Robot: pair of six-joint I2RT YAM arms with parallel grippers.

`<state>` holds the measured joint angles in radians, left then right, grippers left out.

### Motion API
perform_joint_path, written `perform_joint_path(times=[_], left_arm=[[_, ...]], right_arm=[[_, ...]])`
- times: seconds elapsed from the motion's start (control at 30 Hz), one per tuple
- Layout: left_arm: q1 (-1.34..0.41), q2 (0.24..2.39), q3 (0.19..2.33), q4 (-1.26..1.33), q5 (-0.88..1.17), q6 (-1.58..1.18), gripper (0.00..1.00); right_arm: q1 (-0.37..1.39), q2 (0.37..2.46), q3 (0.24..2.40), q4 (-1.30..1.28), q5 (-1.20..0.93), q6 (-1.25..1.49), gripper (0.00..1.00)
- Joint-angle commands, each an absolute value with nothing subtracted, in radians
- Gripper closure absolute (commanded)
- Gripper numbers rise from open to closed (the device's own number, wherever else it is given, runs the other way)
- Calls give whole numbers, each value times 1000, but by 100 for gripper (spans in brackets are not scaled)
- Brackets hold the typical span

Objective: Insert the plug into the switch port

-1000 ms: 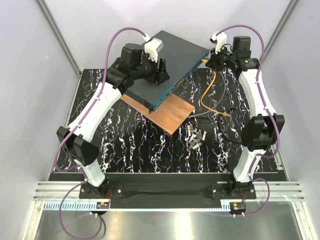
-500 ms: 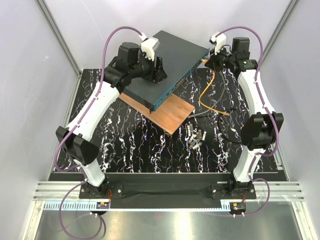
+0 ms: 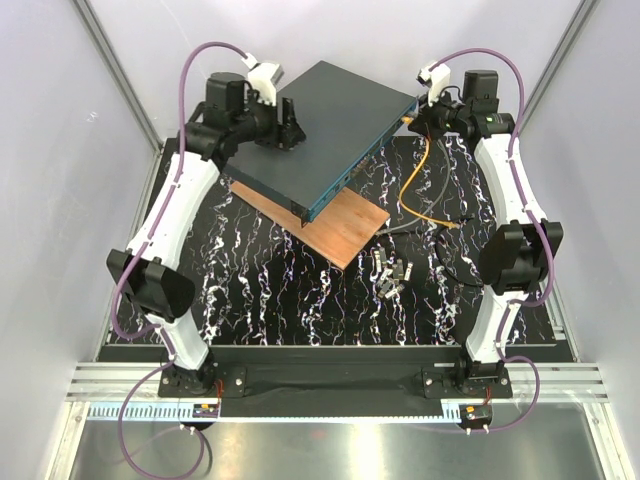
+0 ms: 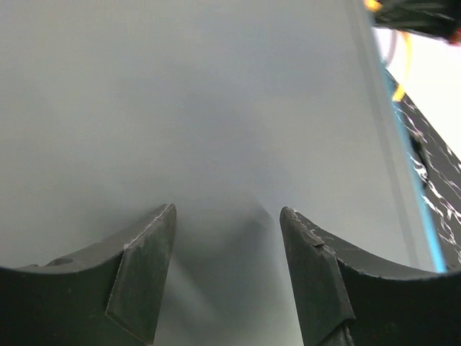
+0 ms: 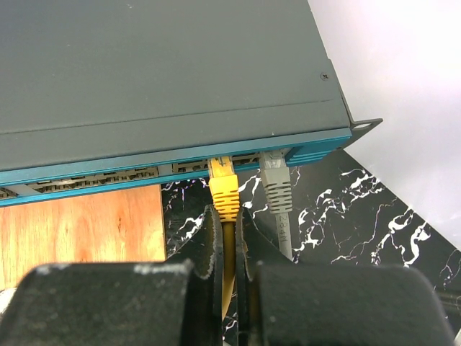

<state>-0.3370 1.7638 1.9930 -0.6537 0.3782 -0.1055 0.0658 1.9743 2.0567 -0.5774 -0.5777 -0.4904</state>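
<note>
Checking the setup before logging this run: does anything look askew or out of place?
Nothing damaged. The switch and the wooden board under it lie diagonal to the table edges, and grey modules lie scattered. The plug lines up straight with the switch port.

My table is a black slab veined with white, and a wooden board lies flat on its far half. Right of the board an orange cable loops across the top, with a black cable nearer me. Small grey metal modules sit just off the board's near right corner.
</note>
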Motion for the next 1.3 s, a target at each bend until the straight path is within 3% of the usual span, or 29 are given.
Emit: perform_joint_path(times=[0.0,0.13,0.2,0.27,0.3,0.37,0.6,0.63,0.77,0.87,1.0,1.27], left_arm=[[-310,1775,2054,-660,411,-101,34],[-310,1781,2075,-664,428,-103,32],[-310,1773,2075,-654,437,-104,32],[-308,1753,2071,-637,451,-107,30],[-308,1744,2066,-629,456,-107,30],[-308,1714,2049,-603,456,-112,30],[-308,1638,2020,-606,445,-94,27],[-307,1632,2022,-617,440,-87,27],[-307,1566,2008,-660,466,-17,21],[-311,1493,1951,-660,497,35,18],[-311,1379,1829,-637,517,90,17],[-314,1155,1629,-606,485,175,15]], right_arm=[[120,1996,2098,-410,-627,-502,100],[121,2002,2157,-465,-603,-499,98],[120,1971,2151,-497,-581,-511,92],[117,1930,2082,-497,-587,-528,84],[115,1877,2053,-495,-591,-532,72],[114,1826,1967,-486,-592,-540,61],[58,1663,1879,-577,-597,-525,45],[42,1648,1879,-638,-604,-538,36],[-96,1562,1875,-839,-656,-592,23],[-196,1494,1836,-1007,-686,-666,23],[-378,1459,1773,-1202,-651,-741,32],[-522,1482,1430,-1045,-281,-496,44]])
